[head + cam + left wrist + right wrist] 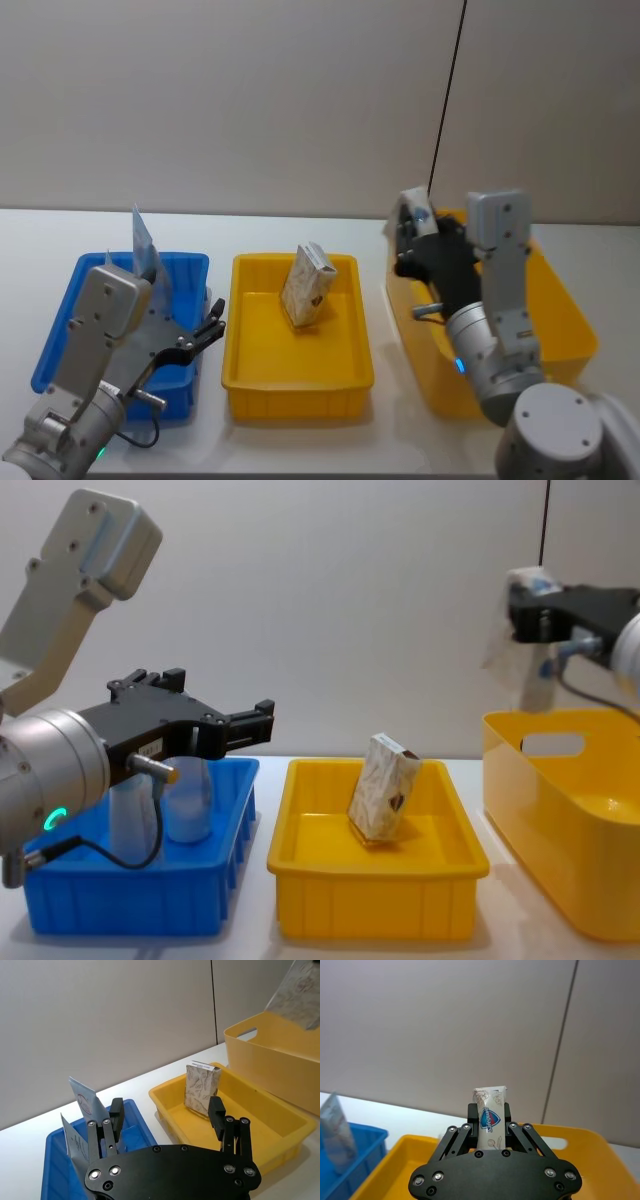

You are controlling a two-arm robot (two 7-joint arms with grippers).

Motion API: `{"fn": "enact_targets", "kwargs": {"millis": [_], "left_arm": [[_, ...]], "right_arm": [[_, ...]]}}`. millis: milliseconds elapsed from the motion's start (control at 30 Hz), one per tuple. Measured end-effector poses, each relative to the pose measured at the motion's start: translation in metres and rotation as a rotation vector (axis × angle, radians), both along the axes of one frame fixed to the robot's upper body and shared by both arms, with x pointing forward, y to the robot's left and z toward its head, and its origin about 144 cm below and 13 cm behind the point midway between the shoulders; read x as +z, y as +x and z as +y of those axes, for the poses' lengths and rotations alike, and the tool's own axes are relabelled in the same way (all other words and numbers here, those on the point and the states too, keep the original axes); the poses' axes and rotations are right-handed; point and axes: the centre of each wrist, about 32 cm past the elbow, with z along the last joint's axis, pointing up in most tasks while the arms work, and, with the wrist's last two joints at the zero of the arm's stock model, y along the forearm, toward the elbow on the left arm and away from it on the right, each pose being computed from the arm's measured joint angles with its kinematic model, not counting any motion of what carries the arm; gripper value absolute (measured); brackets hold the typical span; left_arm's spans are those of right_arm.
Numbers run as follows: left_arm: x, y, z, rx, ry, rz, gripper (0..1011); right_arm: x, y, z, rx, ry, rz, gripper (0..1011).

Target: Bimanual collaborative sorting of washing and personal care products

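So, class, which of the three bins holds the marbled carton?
The shallow yellow middle bin: the marbled carton leans inside it. The blue bin sits left, the deep yellow bin right.

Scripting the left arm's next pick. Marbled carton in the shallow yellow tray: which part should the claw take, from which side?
Take the carton by its upper half, pinching the broad faces, coming down from above. It stands tilted, top above the rim of the yellow tray; the walls would likely block a low side approach. The left claw is open.
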Motion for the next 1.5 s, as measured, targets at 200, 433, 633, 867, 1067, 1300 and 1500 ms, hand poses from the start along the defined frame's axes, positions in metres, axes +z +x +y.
{"fn": "enact_targets", "kwargs": {"millis": [200,433,633,867,1067,1300,1500], "left_arm": [[0.0,0.0,0.0,0.0,0.0,0.0,1001],[0.0,0.0,0.0,0.0,0.0,0.0,1001],[0.0,0.0,0.0,0.0,0.0,0.0,1002],[0.0,0.0,0.0,0.0,0.0,0.0,1001],[0.0,0.0,0.0,0.0,0.0,0.0,1001],[0.0,0.0,0.0,0.0,0.0,0.0,1001],[0.0,0.0,0.0,0.0,0.0,0.0,1001]], "right_arm": [[0.01,-0.004,-0.013,-0.08,-0.032,0.009,206],[0.013,-0.005,-0.027,-0.148,-0.062,0.057,200],[0.009,-0.003,-0.039,-0.197,-0.08,0.107,195],[0.0,0.002,-0.049,-0.241,-0.09,0.158,230],[-0.007,0.006,-0.055,-0.263,-0.092,0.186,441],[-0.011,0.009,-0.059,-0.273,-0.093,0.199,659],[-0.012,0.011,-0.06,-0.267,-0.093,0.196,861]]}}
